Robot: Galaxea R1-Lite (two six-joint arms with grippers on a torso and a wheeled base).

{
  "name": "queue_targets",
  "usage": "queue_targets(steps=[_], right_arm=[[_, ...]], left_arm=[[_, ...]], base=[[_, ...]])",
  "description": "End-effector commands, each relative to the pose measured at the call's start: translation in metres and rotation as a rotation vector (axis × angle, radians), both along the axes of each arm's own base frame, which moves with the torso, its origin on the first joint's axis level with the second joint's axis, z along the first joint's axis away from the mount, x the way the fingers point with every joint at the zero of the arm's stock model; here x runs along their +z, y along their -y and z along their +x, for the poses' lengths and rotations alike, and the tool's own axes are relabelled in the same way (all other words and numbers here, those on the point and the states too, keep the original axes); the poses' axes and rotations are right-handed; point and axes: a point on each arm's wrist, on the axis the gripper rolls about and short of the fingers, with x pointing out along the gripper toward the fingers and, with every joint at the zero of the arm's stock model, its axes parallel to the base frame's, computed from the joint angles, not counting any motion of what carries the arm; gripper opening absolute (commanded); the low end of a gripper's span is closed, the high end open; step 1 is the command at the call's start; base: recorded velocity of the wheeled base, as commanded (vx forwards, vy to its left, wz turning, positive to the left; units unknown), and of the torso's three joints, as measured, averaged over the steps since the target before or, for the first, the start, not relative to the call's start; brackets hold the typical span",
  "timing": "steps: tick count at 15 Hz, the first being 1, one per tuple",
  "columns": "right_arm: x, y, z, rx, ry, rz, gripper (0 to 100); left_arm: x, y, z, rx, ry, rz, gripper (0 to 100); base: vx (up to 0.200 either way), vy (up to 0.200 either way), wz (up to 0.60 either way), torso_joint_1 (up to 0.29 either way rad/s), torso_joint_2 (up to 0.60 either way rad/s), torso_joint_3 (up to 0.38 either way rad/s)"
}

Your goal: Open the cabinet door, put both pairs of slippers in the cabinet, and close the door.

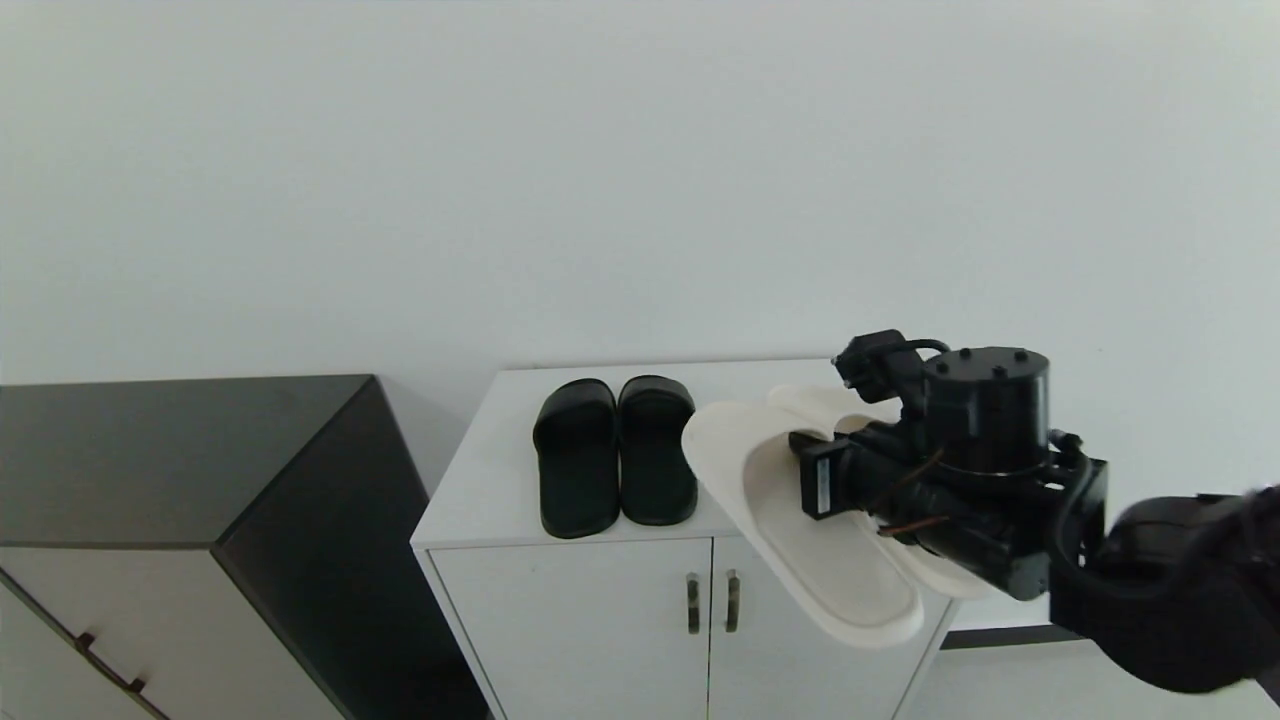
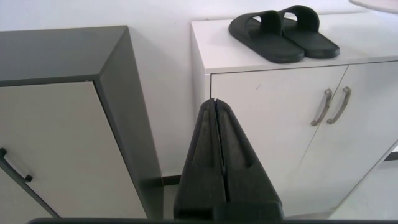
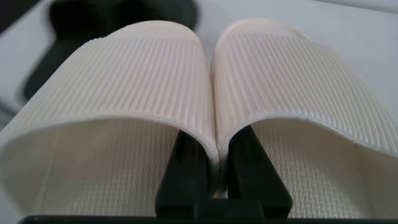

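Room: white wall (image 1: pixel 600 150) behind; white cabinet (image 1: pixel 480 490) beside dark grey cabinet (image 1: pixel 200 450). Two doors (image 1: pixel 590 630) were shut, two handles (image 1: pixel 693 603) side by side. Two black slippers (image 1: pixel 655 450) sat paired on white cabinet top. Two cream slippers (image 1: pixel 840 560) hung over its right front edge, right gripper (image 3: pixel 216 186) clamped on their inner straps. Left gripper (image 2: pixel 214 106) was closed, empty, low before cabinets.

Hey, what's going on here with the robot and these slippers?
The right gripper is shut on the white slippers, pinching their inner sides together and holding them tilted at the white cabinet's front right corner. The black slippers sit side by side on the cabinet top. The cabinet doors are shut, so nothing is stowed yet. The left gripper is shut and empty, low before the cabinet.
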Motion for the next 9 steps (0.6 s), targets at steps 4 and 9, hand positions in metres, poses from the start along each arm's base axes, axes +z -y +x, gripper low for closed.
queue_targets(steps=[4, 9], right_arm=[[0.013, 0.011, -0.063, 0.217, 0.001, 0.033, 0], [0.000, 0.012, -0.065, 0.250, -0.040, 0.009, 0]], left_arm=[[0.000, 0.000, 0.000, 0.002, 0.000, -0.016, 0], [0.000, 0.000, 0.000, 0.000, 0.000, -0.025, 0]], base=[[0.000, 0.000, 0.00, 0.000, 0.00, 0.000], [-0.080, 0.000, 0.00, 0.001, 0.00, 0.001]])
